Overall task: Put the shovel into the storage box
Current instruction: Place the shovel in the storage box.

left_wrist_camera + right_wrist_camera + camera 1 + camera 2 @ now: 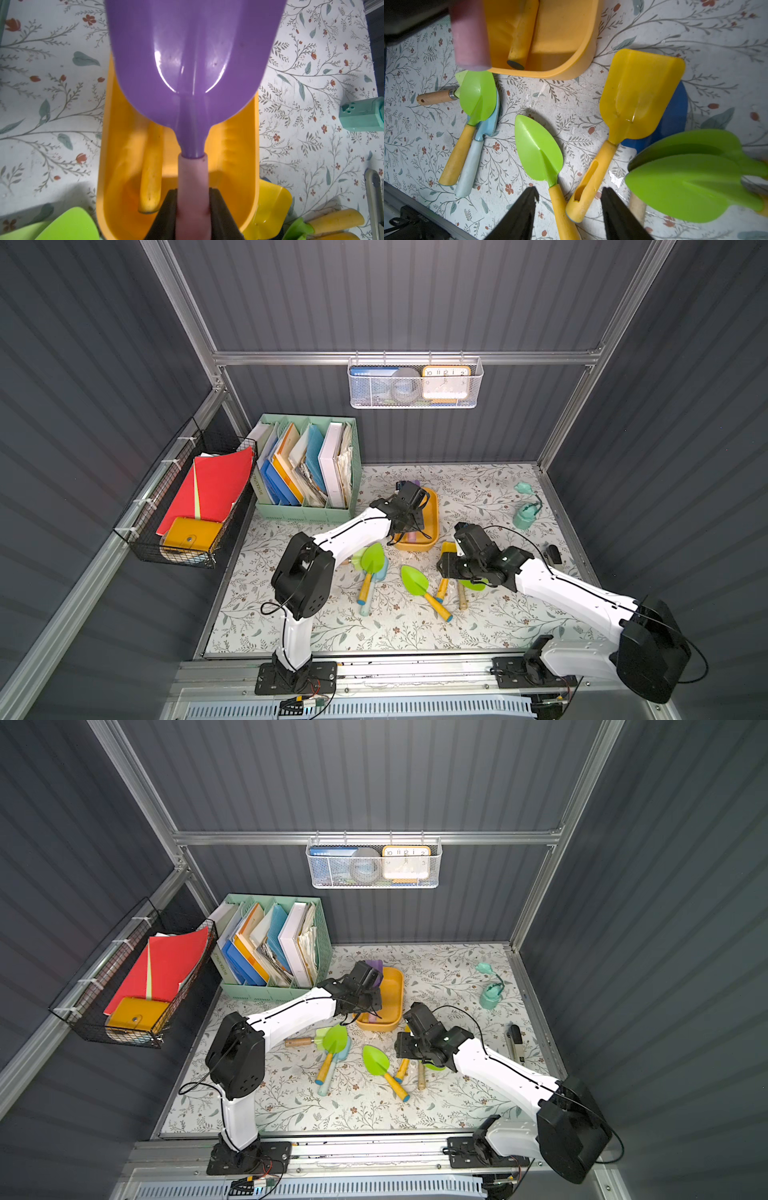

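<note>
A purple shovel [191, 52] with a pink handle [193, 176] hangs over the yellow-orange storage box [234, 145]. My left gripper [193, 193] is shut on that handle. In both top views this gripper [409, 499] sits above the storage box [432, 510]. A yellow handle [150, 170] lies inside the box. My right gripper [569, 193] stands open just above the handle ends of a yellow shovel [639, 93] and a green shovel [538, 149], holding nothing. In a top view it [451, 572] hovers right of the green shovel [415, 578].
A green shovel stacked on a light blue one [478, 97] lies near the box, beside a wooden-handled tool [436, 97]. A mint file organizer [307, 464], a black wire basket [187, 506], a white mesh basket [415, 383] and a teal toy [525, 514] ring the floral mat.
</note>
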You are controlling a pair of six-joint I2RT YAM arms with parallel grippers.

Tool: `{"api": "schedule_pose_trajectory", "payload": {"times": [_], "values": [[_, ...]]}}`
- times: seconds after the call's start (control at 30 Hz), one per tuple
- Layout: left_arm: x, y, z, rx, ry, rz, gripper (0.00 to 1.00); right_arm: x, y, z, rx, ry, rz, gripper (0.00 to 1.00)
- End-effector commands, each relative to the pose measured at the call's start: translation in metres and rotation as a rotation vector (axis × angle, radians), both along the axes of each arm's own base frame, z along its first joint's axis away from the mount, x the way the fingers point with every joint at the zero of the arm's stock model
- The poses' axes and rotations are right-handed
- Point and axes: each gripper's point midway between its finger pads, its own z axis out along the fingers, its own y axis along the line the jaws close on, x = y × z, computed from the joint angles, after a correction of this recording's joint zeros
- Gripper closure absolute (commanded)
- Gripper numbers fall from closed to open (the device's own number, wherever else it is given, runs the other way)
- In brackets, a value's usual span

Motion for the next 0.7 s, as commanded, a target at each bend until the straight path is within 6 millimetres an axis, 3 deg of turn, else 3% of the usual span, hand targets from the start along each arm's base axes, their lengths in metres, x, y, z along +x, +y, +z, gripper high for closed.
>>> {"api": "schedule_pose_trajectory", "payload": {"times": [0.0,0.3,0.67], "values": [[0.007,-0.002,-0.007,0.046,0.001,-0.037,0.83,-0.001,-0.004,0.004,0.011,0.0,-0.02,0.44],[0.022,-0.006,-0.029,0.062,0.019,-0.028,0.83,0.001,-0.006,0.004,0.009,-0.004,-0.029,0.44],[0.025,-0.003,-0.058,0.076,0.063,-0.009,0.83,0.004,-0.007,0.001,0.008,0.003,-0.037,0.44]]}}
